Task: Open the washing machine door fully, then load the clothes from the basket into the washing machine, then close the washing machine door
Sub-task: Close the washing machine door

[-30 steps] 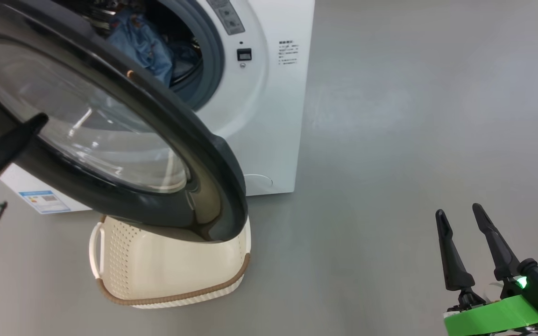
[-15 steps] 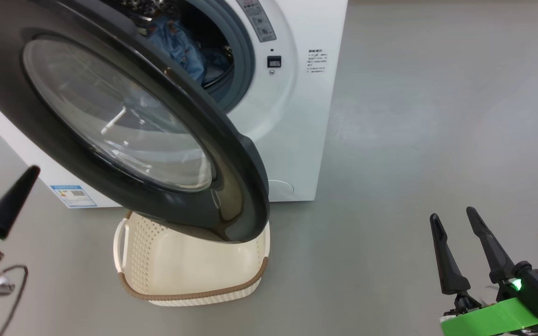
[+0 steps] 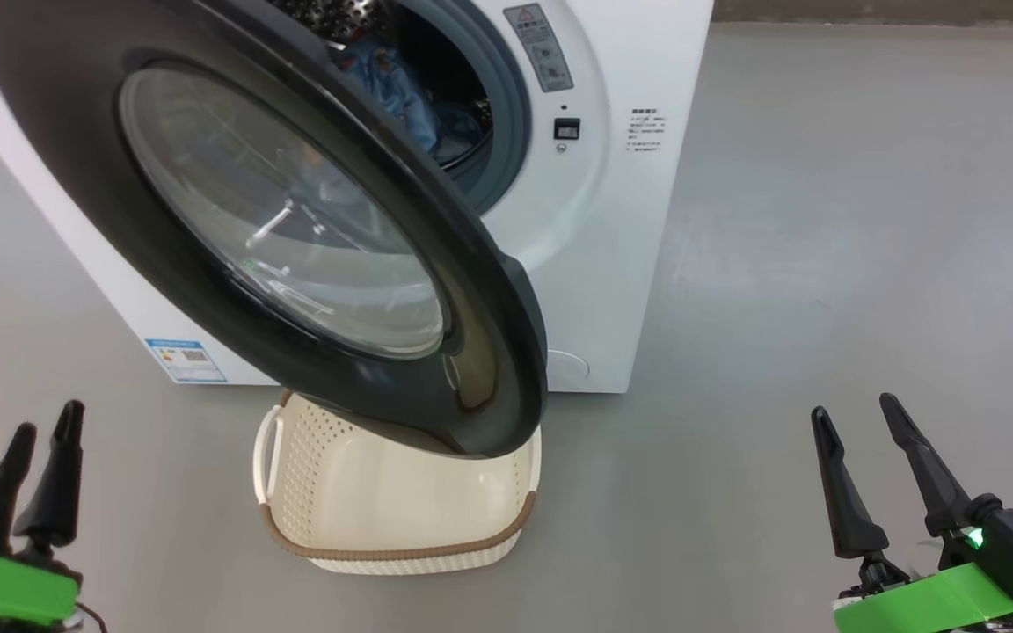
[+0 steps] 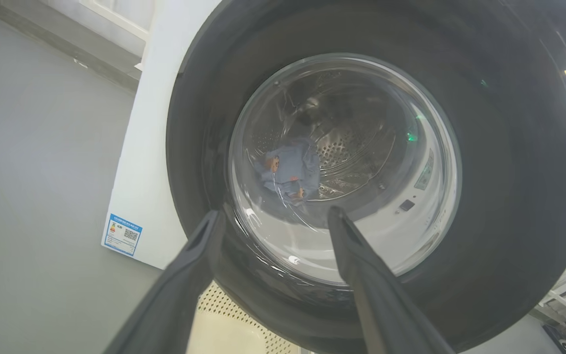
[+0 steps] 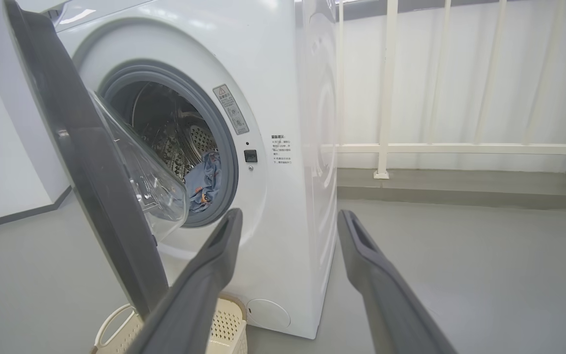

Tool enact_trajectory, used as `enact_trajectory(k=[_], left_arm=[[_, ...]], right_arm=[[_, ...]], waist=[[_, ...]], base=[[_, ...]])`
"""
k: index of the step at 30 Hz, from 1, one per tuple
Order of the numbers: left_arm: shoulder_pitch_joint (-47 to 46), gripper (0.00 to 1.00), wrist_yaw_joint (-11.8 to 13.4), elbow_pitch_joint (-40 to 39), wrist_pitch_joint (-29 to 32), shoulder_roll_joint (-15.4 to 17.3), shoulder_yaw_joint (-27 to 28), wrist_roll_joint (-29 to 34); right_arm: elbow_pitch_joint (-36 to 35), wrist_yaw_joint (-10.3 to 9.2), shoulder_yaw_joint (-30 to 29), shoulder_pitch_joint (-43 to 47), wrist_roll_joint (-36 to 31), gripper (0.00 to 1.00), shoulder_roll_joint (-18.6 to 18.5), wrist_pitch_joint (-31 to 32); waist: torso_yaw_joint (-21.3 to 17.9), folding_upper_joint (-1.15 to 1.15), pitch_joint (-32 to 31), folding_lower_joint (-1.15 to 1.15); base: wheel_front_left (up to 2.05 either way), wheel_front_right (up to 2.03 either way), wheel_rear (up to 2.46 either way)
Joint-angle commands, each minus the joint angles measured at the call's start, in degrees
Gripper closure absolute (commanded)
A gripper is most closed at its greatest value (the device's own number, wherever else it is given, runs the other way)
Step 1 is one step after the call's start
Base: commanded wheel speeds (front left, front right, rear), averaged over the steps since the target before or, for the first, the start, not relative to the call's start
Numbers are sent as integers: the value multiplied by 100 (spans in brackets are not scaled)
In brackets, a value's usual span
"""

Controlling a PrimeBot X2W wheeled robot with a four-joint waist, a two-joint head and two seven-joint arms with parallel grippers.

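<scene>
The white washing machine [image 3: 638, 61] stands at the back. Its washing machine door [image 3: 489, 290], a black rim around a clear glass bowl, hangs partly open over the basket [image 3: 401, 554]. The cream basket sits on the floor under the door's lower edge, and what shows of its inside is bare. Light blue clothes [image 3: 405, 92] lie in the steel drum; they also show through the glass [image 4: 290, 169] and past the door [image 5: 204, 184]. My left gripper [image 3: 49, 418] is open at the lower left, away from the door [image 4: 509, 147]. My right gripper [image 3: 853, 404] is open at the lower right, nothing between its fingers.
Grey floor spreads wide to the right of the machine. A blue label [image 3: 185, 360] marks the machine's lower left corner. A white railing [image 5: 386, 98] on a low kerb runs behind the machine in the right wrist view.
The head camera has shifted, sliding the whole scene to the right. My left gripper has come down and away from the door's glass, and its fingers now stand apart. The right gripper has moved only slightly.
</scene>
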Motion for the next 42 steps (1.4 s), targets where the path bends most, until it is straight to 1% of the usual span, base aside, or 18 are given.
enact_trajectory(k=[1,3,5,7,9,13,16,18,19,22,23,28,31,33,37,42], left_arm=[[-93,0,-21,-45,-381,233,130,76],[-30,0,-21,34,-730,284,-103,323],[-9,0,-21,97,-946,212,-241,471],[2,0,-21,167,-1049,163,-350,777],[34,0,-21,215,-1090,-96,-51,1277],[311,0,-21,-11,-1094,-668,499,2155],[531,0,-21,-140,-1094,-1032,778,2884],[652,0,-21,-176,-1095,-1214,925,3378],[652,0,-21,-176,-1095,-1214,925,3378],[819,0,-21,-207,-1095,-1465,1144,4051],[869,0,-21,-210,-1095,-1586,1237,4195],[1139,0,-21,-225,-1095,-1986,1564,5076],[1290,0,-21,-201,-1095,-2202,1735,5458],[1382,0,-21,-116,-1096,-2288,1741,5650],[1395,0,-21,4,-1096,-2356,1741,5884],[1365,0,-21,19,-1096,-2399,1788,5978]], right_arm=[[-122,41,127,-13,0,0,-98,-45],[-110,41,135,-18,2,0,-105,-45],[-108,41,144,-22,9,0,-113,-45],[-104,41,151,-27,10,0,-117,-45],[-99,41,171,-52,8,0,-121,-45],[-90,41,189,-101,9,0,-116,-45],[-85,41,200,-114,9,0,-106,-45],[-77,41,207,-126,13,0,-104,-45],[-77,41,207,-126,13,0,-104,-45],[-58,41,225,-152,17,0,-102,-45],[-52,41,232,-162,20,0,-103,-45],[-26,41,261,-187,34,0,-111,-45],[-24,41,264,-186,43,0,-117,-45],[-24,41,266,-178,48,0,-120,-45],[-27,41,262,-171,50,0,-133,-45],[-27,41,264,-195,46,0,-147,-45]], waist=[[71,0,-19,0],[110,0,-29,0],[146,0,-39,0],[177,0,-44,0],[203,0,-48,0],[224,0,-49,0],[249,0,-55,0],[261,0,-56,0],[261,0,-56,0],[262,0,-68,0],[263,0,-75,0],[254,0,-103,0],[252,0,-117,0],[250,0,-125,0],[267,0,-130,0],[282,0,-128,0]], base=[[0,0,0],[0,0,0],[0,0,0],[0,0,0],[0,0,0],[0,0,0],[0,0,0],[0,0,0],[0,0,0],[0,0,0],[0,0,0],[0,0,0],[0,0,0],[0,0,0],[0,0,0],[0,0,0]])
